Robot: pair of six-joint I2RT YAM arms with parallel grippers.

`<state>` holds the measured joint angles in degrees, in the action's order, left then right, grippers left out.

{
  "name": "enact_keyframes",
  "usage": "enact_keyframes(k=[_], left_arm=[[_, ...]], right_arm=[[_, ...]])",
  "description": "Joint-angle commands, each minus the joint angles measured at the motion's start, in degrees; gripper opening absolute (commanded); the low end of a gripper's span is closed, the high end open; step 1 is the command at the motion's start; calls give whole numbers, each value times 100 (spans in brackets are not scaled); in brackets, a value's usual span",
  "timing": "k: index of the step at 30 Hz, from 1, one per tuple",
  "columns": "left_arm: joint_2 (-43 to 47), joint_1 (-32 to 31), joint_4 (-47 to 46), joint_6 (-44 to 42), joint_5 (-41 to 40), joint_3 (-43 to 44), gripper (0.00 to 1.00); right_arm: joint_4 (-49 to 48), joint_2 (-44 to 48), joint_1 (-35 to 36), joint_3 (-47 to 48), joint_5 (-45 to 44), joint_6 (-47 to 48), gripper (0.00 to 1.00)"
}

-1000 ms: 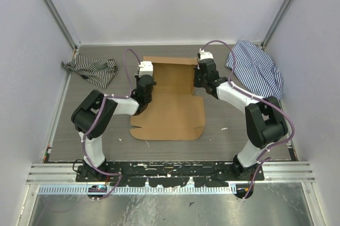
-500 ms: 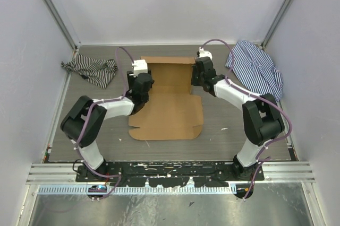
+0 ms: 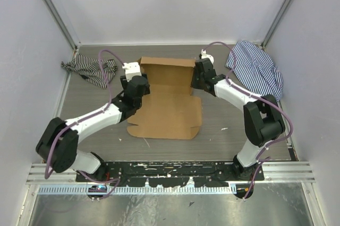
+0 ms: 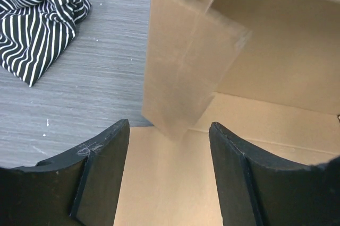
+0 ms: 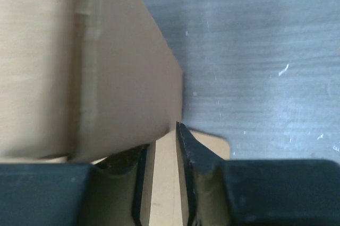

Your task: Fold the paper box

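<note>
I am looking down at the paper box [image 3: 169, 106], which is lying in the middle of the table [image 3: 223, 117] between the two arms, with one striped cloth [image 3: 90, 70] off at the far left and another [image 3: 256, 69] at the far right, both well apart from the work. By my reading the fold is only getting started: the far end of the sheet is standing up as a rear panel [image 3: 169, 62] with a short flap rising at each of its corners, while the whole near half is lying flat, its tabs unfolded. The left gripper [image 4: 169, 126] is hovering at the far-left corner with its fingers [image 4: 103, 167] spread wide; the left corner flap [image 4: 186, 72] is standing upright just ahead of the gap and nothing is being gripped. The right gripper [image 5: 161, 142] is working at the far-right corner, its fingers [image 5: 191, 157] drawn close with only a narrow slit between them, right at the lower edge of the right flap [image 5: 117, 77]; I cannot tell whether they are pinching cardboard or just resting against it. What is remaining, as I am judging it, is most of the job: raising the long side walls, tucking the corner flaps in, and bringing the near panel up and over to close.
</note>
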<state>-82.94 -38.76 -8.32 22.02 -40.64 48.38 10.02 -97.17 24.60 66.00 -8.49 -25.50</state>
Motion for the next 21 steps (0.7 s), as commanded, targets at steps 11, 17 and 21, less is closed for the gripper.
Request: enact_keyframes(k=[11,17,21], left_arm=[[1598,-19,1433,375,77,-456,69],[2277,-12,1948,524,-122,-419,68],[2463,-5,2415,745,-277,-414,68]], right_arm=[[1247,1373,270,-118,-449,167,57],[1199,2027,726,134,-785,1295,55],[963,1974,1110,573,-818,2351,54]])
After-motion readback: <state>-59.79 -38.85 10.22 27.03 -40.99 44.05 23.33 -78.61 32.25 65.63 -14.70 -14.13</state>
